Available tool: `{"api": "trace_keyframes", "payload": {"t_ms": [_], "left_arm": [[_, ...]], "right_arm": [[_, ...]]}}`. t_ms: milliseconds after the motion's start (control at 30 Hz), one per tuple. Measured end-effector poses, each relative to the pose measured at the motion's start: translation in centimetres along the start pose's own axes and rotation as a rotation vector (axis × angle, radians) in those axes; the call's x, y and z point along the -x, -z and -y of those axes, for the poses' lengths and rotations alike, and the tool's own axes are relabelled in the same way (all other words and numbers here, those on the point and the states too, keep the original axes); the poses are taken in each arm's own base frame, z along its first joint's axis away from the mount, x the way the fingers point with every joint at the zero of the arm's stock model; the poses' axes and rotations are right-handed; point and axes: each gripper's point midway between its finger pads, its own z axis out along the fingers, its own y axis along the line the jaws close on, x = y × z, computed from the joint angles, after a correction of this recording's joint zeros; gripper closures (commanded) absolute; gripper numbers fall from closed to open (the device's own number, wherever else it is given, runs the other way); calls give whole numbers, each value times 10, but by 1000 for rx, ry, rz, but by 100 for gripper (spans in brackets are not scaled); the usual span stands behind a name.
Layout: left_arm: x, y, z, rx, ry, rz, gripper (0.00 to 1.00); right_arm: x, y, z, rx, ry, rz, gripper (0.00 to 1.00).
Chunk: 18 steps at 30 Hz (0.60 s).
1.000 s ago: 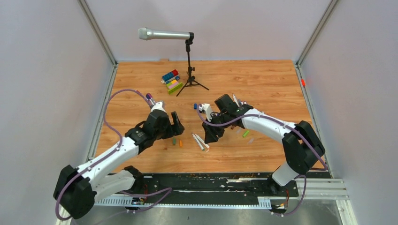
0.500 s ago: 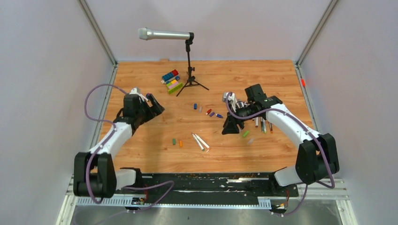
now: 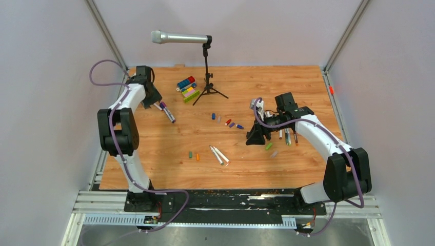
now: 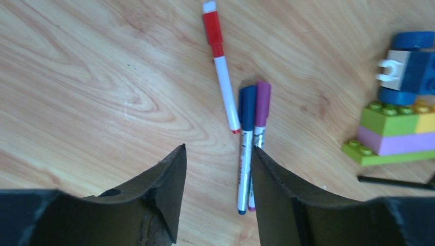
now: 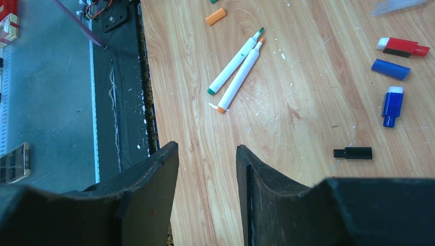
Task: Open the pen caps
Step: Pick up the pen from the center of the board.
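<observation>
My left gripper [image 3: 155,98] is open and empty at the far left of the table. In the left wrist view its jaws [image 4: 219,154] stand apart just short of three capped pens: a red-capped one [image 4: 221,72], a blue-capped one [image 4: 245,146] and a purple-capped one [image 4: 260,115]. These pens [image 3: 167,111] lie beside it in the top view. My right gripper [image 3: 251,139] is open and empty, its jaws [image 5: 208,149] above bare wood. Two uncapped white pens [image 5: 236,66] lie side by side at mid-table [image 3: 219,155]. Loose caps lie around: red [image 5: 402,46], blue [image 5: 390,69], black [image 5: 352,152], orange [image 5: 215,16].
A silver microphone [image 3: 179,37] on a black tripod [image 3: 208,84] stands at the back. Toy blocks [image 3: 187,88] lie beside it and show in the left wrist view [image 4: 397,128]. More pens [image 3: 286,136] lie under the right arm. A green cap [image 3: 268,146] lies nearby.
My left arm has swung from mid-table out to the far left back, over the capped pens. My right gripper has drawn back to the right, away from the two uncapped pens.
</observation>
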Motion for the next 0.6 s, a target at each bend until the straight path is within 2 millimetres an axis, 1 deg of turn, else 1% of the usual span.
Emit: {"api": "trace_keyframes", "payload": {"t_ms": [133,300,400,600], "left_arm": [[3,-13,-4,78,-16,-40,54],[11,-36,2,112,-22,-77,57],[9,-47,3,125,-24,-100,57],[1,-58,-1,149,-30,-134,59]], "right_arm": [[0,0,0,2,0,1,54],[0,0,-1,5,-3,4,55],[0,0,-1,5,-4,5,55],[0,1,1,1,-6,8,55]]}}
